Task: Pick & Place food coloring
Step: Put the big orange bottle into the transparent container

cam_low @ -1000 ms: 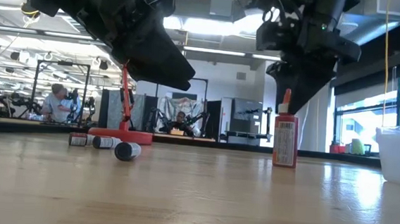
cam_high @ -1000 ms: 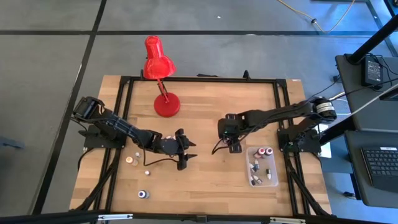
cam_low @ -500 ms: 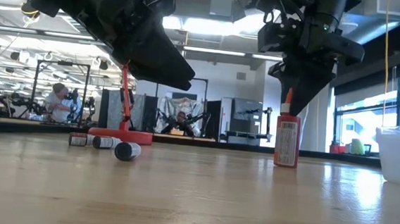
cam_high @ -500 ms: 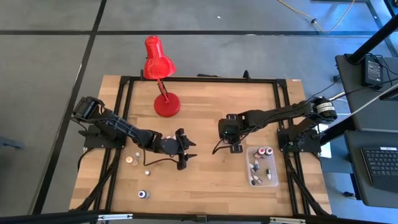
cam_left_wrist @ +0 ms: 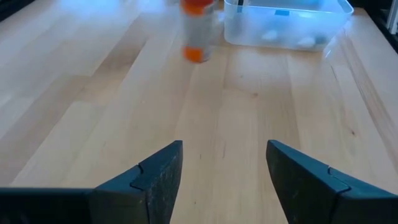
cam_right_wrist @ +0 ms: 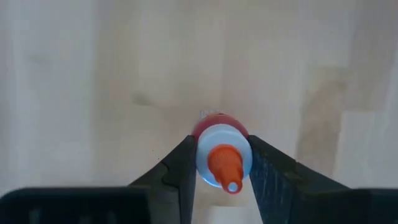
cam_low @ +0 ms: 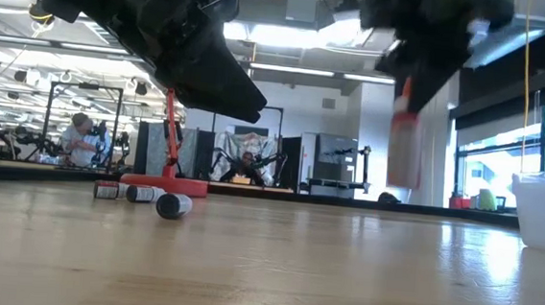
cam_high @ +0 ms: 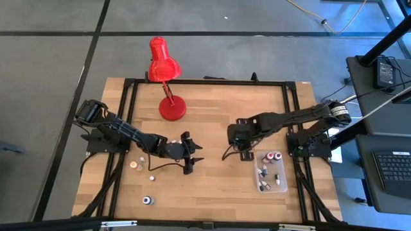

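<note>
Right wrist view shows my right claw [cam_right_wrist: 221, 163] clamped on 1 food coloring bottle [cam_right_wrist: 222, 152], fingers pressing either side of its pale cap just under the orange dropper tip. In the low view that bottle [cam_low: 406, 133] hangs clear of the desk [cam_low: 264, 267], upright. I judge it light and stiff, a smooth little plastic thing that could slip or swing if squeezed only at the tip, so the cap shoulder is the sensible hold. The clear tub [cam_high: 270, 171] sits just beside me, bottles already in it. My left claw [cam_high: 191, 156] hovers mid-desk, fingers apart on nothing. Loose bottles [cam_high: 133, 164] lie near it, and a red lamp [cam_high: 168, 80] stands at the back.
</note>
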Robot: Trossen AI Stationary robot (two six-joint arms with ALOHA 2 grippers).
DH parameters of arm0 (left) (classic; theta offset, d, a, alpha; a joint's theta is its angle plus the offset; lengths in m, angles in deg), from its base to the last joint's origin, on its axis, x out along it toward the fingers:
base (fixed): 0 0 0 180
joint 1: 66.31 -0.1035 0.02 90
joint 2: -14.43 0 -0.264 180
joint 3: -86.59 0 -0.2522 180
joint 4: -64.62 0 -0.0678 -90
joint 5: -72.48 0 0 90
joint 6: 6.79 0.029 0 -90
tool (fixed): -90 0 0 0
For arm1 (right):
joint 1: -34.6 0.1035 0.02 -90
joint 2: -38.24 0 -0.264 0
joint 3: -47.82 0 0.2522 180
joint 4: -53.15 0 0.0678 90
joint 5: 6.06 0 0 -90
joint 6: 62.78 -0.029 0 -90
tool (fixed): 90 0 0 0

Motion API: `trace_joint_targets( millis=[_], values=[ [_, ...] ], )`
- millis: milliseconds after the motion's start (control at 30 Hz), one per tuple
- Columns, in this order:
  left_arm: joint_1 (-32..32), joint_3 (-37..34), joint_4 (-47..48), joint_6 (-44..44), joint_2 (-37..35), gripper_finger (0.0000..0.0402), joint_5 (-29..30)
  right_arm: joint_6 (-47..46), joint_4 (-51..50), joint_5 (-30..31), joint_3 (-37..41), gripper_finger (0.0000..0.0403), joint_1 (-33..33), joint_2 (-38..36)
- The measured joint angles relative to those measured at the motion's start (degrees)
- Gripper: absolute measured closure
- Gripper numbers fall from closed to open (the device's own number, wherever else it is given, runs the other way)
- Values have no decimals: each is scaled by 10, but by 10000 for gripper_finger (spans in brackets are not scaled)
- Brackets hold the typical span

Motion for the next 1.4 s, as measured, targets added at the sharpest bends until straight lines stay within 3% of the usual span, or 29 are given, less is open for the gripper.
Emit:
trace_joint_targets(
  millis=[200,400,567,867,1400],
  values=[
    [0,0,0,0,0,176,1,-111,-52,2,-11,279,72,-81],
    [0,0,0,0,0,175,11,-280,-124,69,19,279,148,-162],
    [0,0,0,0,0,177,11,-364,-133,93,71,279,188,-196],
    [0,0,0,0,0,175,12,-424,-114,92,141,279,214,-206],
    [0,0,0,0,0,176,12,-419,-15,91,243,269,214,-206]
  ],
)
